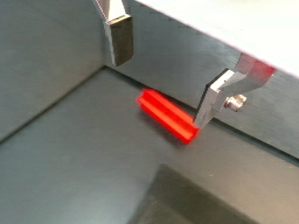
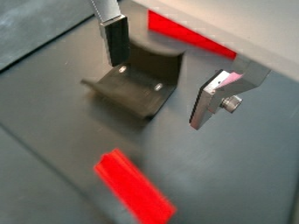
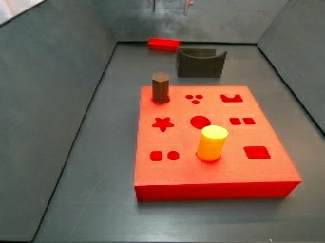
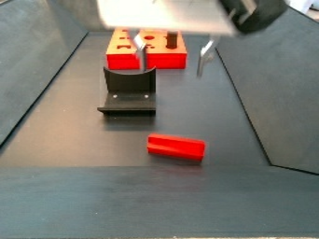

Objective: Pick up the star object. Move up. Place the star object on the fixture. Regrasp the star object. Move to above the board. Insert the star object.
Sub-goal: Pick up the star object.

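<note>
The gripper [image 4: 173, 56] is held wide open and empty above the floor. The star [image 4: 176, 147] is laid flat, just near of the fixture [image 4: 129, 91].

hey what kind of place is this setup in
Likely a robot lab test cell: a grey-walled bin holding a red board with shaped cut-outs, a red star object lying on the floor, and an open pincer above the fixture.

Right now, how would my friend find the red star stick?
Start at the big flat red board, then go past the dark notched fixture. The long bright red star peg lies alone on the grey floor, under the open gripper; the yellow and brown cylinders stand upright.
</note>
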Tool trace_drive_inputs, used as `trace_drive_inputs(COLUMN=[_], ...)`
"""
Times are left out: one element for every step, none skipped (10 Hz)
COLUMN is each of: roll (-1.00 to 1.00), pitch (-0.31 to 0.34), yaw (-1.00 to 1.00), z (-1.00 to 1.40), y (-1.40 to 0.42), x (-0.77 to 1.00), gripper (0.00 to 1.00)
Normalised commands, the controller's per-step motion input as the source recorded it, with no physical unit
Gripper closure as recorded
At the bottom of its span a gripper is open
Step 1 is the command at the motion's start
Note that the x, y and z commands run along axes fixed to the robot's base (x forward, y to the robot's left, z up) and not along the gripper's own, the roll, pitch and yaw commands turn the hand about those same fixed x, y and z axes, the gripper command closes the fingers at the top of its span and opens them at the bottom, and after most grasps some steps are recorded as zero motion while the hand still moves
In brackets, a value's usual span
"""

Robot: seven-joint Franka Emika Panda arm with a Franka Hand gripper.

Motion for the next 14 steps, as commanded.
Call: trace_drive_inputs(roll=[-0.01, 0.00, 0.00, 0.00, 0.00, 0.00, 0.00, 0.00, 0.00, -0.06, -0.07, -0.06, -0.06, -0.05], pitch=[0.039, 0.059, 0.016, 0.000, 0.000, -0.003, -0.010, -0.030, 0.000, 0.007, 0.026, 0.017, 0.026, 0.019], yaw=[-0.19, -0.27, -0.66, -0.95, -1.00, -1.00, -1.00, -1.00, -0.10, -0.06, -0.93, -1.00, -1.00, -1.00], z=[-0.54, -0.59, -0.66, -0.65, -0.64, -0.63, -0.62, -0.56, -0.01, -0.19, -0.09, -0.06, -0.07, -0.07], y=[0.59, 0.52, 0.27, 0.07, 0.00, 0.00, 0.00, 0.00, 0.05, 0.05, 0.00, 0.00, 0.00, 0.00], x=[0.78, 0.78, 0.53, 0.17, 0.04, 0.00, 0.00, 0.00, -0.25, 0.00, 0.09, 0.00, 0.00, 0.00], gripper=[0.00, 0.00, 0.00, 0.00, 0.00, 0.00, 0.00, 0.00, 0.00, 0.00, 0.00, 0.00, 0.00, 0.00])
